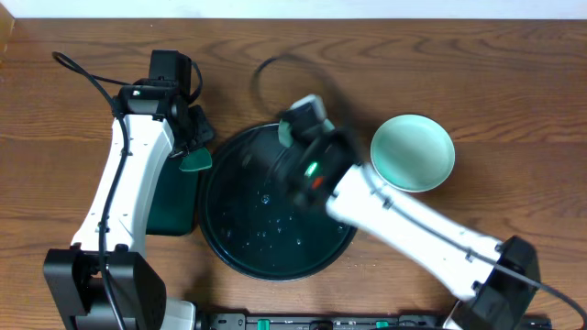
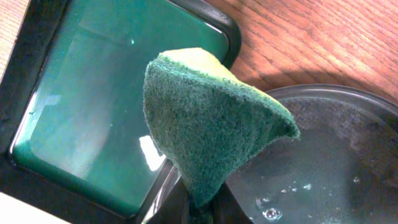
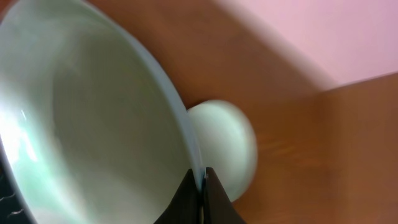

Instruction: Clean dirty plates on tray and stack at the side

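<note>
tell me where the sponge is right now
Seen from overhead, the scouring sponge sits left of centre, pinched in the jaws of the left gripper, above the gap between the dark-green rectangular tray and the round black tray.

The overhead camera looks straight down on the wooden table [image 1: 514, 55] from well above, with the black tray [image 1: 240, 264] near centre and the green tray [image 1: 170, 215] at its 9 o'clock. The left wrist camera hangs close, facing down past the sponge [image 2: 205, 124]. It shares both trays, the green tray [image 2: 106, 112] at 9 o'clock and the black tray [image 2: 348, 99] at 4. The right wrist camera, blurred, sits almost against the near plate [image 3: 93, 112], looking low across the table toward a far plate [image 3: 227, 143].
</note>
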### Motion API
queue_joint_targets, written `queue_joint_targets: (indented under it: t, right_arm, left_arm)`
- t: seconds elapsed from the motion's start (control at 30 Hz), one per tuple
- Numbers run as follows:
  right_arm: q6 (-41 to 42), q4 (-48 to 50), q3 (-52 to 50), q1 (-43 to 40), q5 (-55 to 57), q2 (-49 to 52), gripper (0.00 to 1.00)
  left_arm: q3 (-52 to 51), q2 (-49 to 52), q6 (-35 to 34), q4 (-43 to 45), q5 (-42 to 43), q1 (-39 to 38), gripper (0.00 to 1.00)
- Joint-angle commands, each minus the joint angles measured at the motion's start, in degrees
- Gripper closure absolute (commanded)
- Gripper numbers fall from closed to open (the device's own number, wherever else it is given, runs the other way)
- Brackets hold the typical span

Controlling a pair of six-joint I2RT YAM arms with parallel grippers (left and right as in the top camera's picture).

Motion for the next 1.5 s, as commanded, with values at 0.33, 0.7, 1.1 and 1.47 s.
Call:
queue_joint_targets:
  t: [0.33, 0.7, 1.1, 1.47]
  right_arm:
    - [-5.2, 1.2, -1.5, -49.2, -43.9, -1.4, 0.99]
    - [-1.5, 17.2, -22.7, -57.2, -40.0, -1.4, 0.88]
    - [-12.8, 5.9, -3.2, -45.7, -48.7, -1.4, 0.48]
    - [-14.6, 5.7, -3.3, -38.1, -43.2, -1.1, 0.44]
  left_arm:
    - [0.2, 0.2, -0.1, -0.5, 0.2, 0.0, 0.93]
    - [0.2, 0.2, -0.1, -0.5, 0.1, 0.0, 0.93]
    - [-0.3, 0.2, 21.0, -4.7, -10.8, 0.3, 0.93]
    - [-8.6, 6.3, 27.2, 11.6, -12.6, 10.4, 0.93]
